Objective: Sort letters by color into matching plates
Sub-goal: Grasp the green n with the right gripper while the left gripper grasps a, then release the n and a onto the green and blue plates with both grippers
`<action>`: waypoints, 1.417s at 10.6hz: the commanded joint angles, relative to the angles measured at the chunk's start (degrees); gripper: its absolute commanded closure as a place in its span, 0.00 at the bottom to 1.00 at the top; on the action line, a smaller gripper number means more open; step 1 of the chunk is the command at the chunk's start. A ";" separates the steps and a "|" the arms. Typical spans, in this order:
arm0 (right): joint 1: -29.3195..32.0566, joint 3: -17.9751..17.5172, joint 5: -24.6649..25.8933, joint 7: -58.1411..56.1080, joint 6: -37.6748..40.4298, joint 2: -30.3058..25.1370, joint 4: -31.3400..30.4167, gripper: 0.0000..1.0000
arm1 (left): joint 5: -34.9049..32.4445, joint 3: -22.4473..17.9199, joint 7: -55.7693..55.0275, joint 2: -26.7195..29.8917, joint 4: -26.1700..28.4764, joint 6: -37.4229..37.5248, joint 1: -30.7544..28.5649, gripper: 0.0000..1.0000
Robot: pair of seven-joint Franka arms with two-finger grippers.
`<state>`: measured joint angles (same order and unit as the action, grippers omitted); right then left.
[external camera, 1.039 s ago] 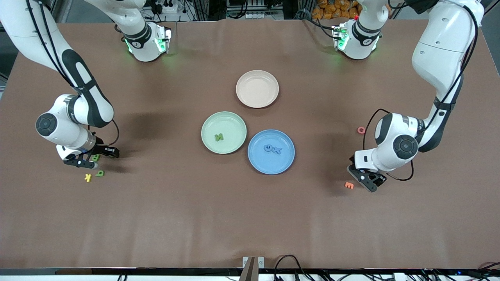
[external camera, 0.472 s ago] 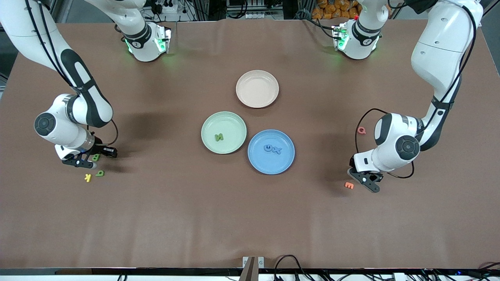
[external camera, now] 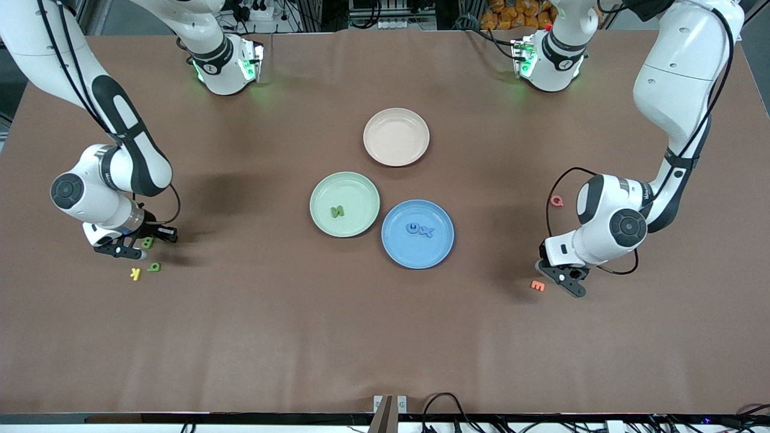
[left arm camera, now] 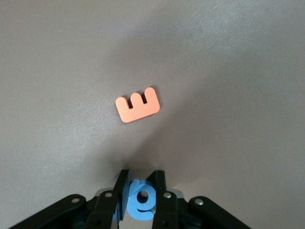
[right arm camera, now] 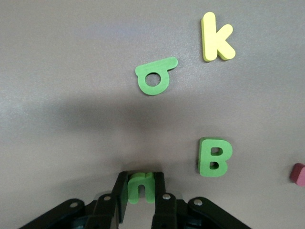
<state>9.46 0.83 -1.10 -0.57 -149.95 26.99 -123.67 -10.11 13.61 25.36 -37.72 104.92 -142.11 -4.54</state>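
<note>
Brown worktop (external camera: 385, 337), both arms low at its two ends. Left end effector (left arm camera: 141, 198) clamped on blue letter (left arm camera: 141, 199), orange E (left arm camera: 137, 104) lying just beside. Right end effector (right arm camera: 139, 191) clamped on green n (right arm camera: 140, 186), green B (right arm camera: 215, 157) near. Risks: thin edge grips may slip or twist on lift; neighbours could get nudged. Blue plate (external camera: 443, 252) and green plate (external camera: 355, 183) sit mid-worktop, well apart from both.

orange letter (left arm camera: 137, 105): E | yellow letter (right arm camera: 216, 36): k | green letter (right arm camera: 215, 157): B
</note>
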 commanded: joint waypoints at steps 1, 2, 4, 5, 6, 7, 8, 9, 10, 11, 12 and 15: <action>0.91 -0.92 0.40 -0.22 0.18 -0.54 0.18 0.77 | 1.14 0.37 -2.32 0.63 -0.76 2.71 0.32 1.00; 0.82 -0.92 0.40 -0.92 0.35 -1.41 0.36 0.77 | 1.14 0.45 -3.90 1.07 -0.94 2.80 0.85 1.00; 0.56 -1.01 0.31 -1.27 4.46 -1.95 2.99 0.79 | 1.23 0.37 -8.55 1.07 -2.08 2.80 3.39 1.00; 0.38 -1.01 0.31 -1.28 5.18 -2.03 3.35 0.79 | 1.23 0.37 -11.45 1.07 -2.43 2.80 4.36 1.00; 0.03 -1.36 0.40 -1.28 5.28 -2.38 3.35 0.79 | 1.14 0.37 -14.52 1.16 -2.87 2.80 5.67 1.00; 0.03 -1.97 0.40 -1.36 5.28 -2.99 3.44 0.82 | 1.23 0.37 -17.51 0.99 -3.66 2.80 7.17 1.00; -0.40 -2.33 0.40 -1.28 5.28 -3.35 3.96 0.85 | 1.14 0.37 -20.85 0.98 -4.01 2.80 8.66 1.00; -1.10 -2.42 0.40 -1.28 5.36 -3.27 4.40 0.87 | 1.23 0.37 -24.19 1.25 -4.45 2.80 10.15 1.00; -1.90 -2.50 0.31 -1.28 5.37 -3.26 4.75 0.88 | 1.14 0.37 -28.22 1.33 -4.72 2.80 11.65 1.00; -2.60 -2.94 0.31 -1.10 5.28 -3.26 4.93 0.88 | 1.23 0.37 -31.92 1.34 -5.59 2.80 13.49 1.00; -2.95 -4.34 0.14 -0.84 5.36 -3.26 5.19 0.91 | 1.14 0.37 -35.78 1.34 -5.86 2.80 15.68 1.00; -8.91 -4.97 0.05 -0.40 5.28 -3.18 6.07 0.91 | 0.79 0.28 -45.03 1.33 -6.74 2.80 20.70 1.00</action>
<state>4.83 -3.83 -1.11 -1.41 -145.54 24.54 -118.39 -9.97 14.72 -13.95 -37.43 98.55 -140.64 12.81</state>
